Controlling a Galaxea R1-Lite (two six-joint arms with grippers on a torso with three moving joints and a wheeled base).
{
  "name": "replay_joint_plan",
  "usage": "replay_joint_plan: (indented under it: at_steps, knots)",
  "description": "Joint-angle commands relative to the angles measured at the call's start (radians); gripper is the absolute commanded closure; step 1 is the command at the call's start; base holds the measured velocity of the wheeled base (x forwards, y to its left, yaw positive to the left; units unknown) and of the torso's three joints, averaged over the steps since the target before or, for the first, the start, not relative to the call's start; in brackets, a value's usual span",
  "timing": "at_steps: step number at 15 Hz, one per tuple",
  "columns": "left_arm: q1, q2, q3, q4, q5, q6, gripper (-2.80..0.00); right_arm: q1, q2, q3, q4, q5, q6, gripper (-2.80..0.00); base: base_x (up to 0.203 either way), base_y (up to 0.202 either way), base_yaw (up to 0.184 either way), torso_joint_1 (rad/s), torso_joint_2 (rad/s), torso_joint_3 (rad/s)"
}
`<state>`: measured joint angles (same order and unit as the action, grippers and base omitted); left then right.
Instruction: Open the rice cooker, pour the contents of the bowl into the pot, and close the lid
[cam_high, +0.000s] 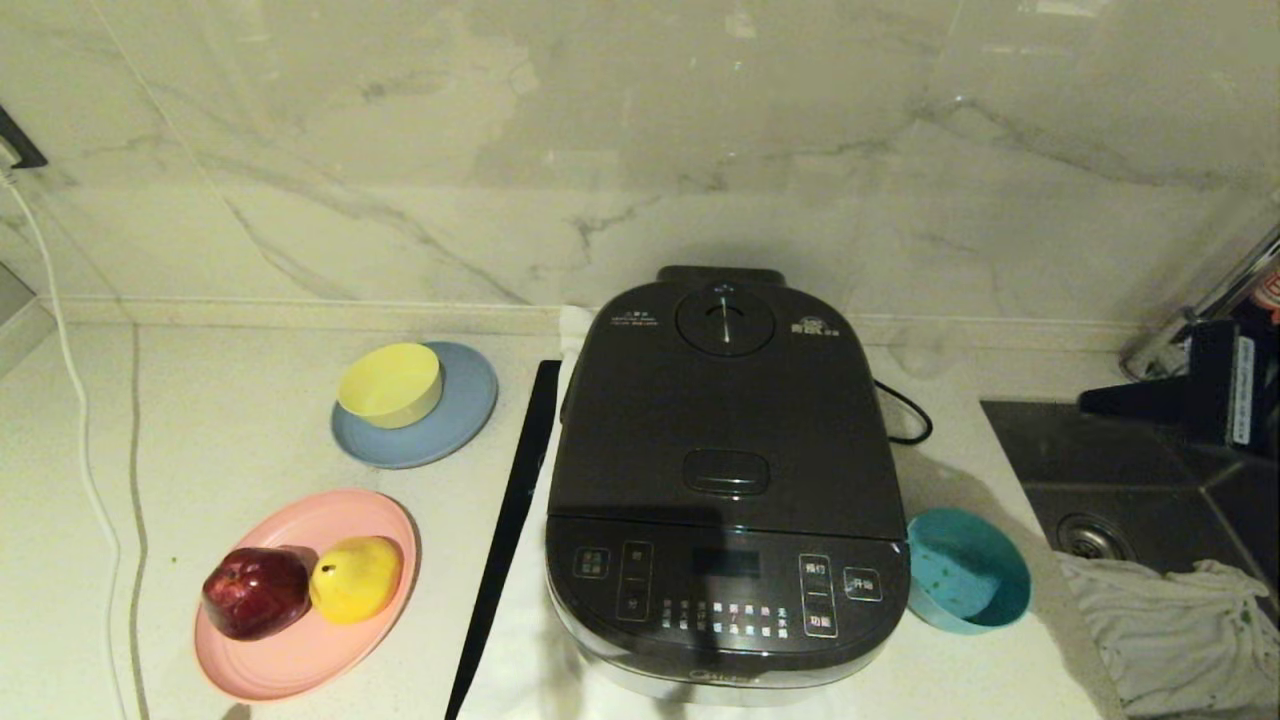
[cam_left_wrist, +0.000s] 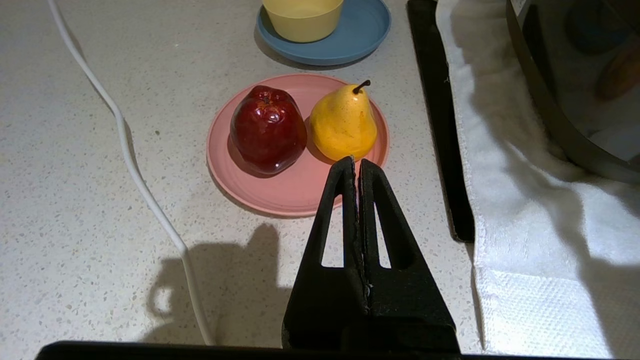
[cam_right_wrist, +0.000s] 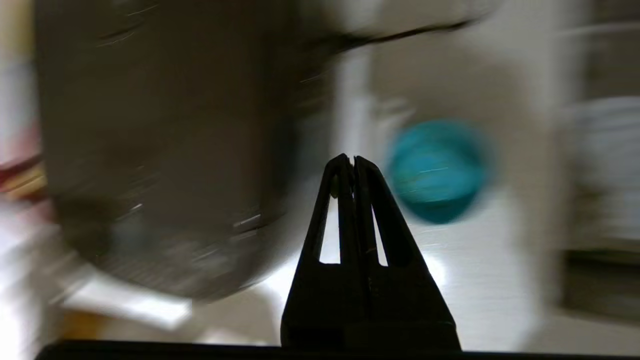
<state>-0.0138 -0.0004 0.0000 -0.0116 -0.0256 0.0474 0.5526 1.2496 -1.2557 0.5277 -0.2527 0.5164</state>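
Observation:
The dark grey rice cooker (cam_high: 725, 470) stands in the middle of the counter on a white towel (cam_left_wrist: 525, 200), with its lid (cam_high: 720, 410) down, so the pot is hidden. The teal bowl (cam_high: 968, 583) sits just right of the cooker's front, holding only a few green specks. In the right wrist view the bowl (cam_right_wrist: 437, 170) and the cooker (cam_right_wrist: 165, 150) lie ahead of my right gripper (cam_right_wrist: 350, 159), which is shut on nothing. My left gripper (cam_left_wrist: 356, 161) is shut and empty, hovering near the front left of the counter. Only my right gripper shows in the head view.
A pink plate (cam_high: 300, 595) with a red apple (cam_high: 257, 592) and a yellow pear (cam_high: 355, 577) sits front left. Behind it a yellow bowl (cam_high: 390, 383) rests on a blue plate (cam_high: 415, 405). A sink (cam_high: 1150, 480) with a cloth (cam_high: 1180, 620) lies right. A white cable (cam_left_wrist: 135, 165) runs along the left.

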Motion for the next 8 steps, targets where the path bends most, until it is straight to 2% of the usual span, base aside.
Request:
replay_joint_plan:
  at_steps: [1, 3, 5, 8]
  knots:
    - [0.000, 0.000, 0.008, -0.001, 0.001, 0.000, 0.00, 0.016, -0.071, 0.052, -0.001, -0.206, -0.024, 0.00, 0.000, 0.000, 0.000, 0.000, 0.00, 0.000]
    - [0.000, 0.000, 0.008, -0.001, -0.001, 0.000, 0.00, 0.024, -0.139, 0.096, -0.003, -0.347, -0.065, 0.00, 0.000, 0.000, 0.000, 0.000, 0.00, 0.000]
    - [0.000, 0.000, 0.008, -0.001, 0.001, 0.000, 0.00, 0.017, -0.210, 0.139, 0.003, -0.447, -0.077, 0.00, 0.000, 0.000, 0.000, 0.000, 0.00, 0.000]
    - [0.000, 0.000, 0.008, -0.001, 0.001, 0.000, 0.00, -0.102, -0.323, 0.232, 0.005, -0.492, -0.099, 0.00, 0.000, 0.000, 0.000, 0.000, 0.00, 0.000]
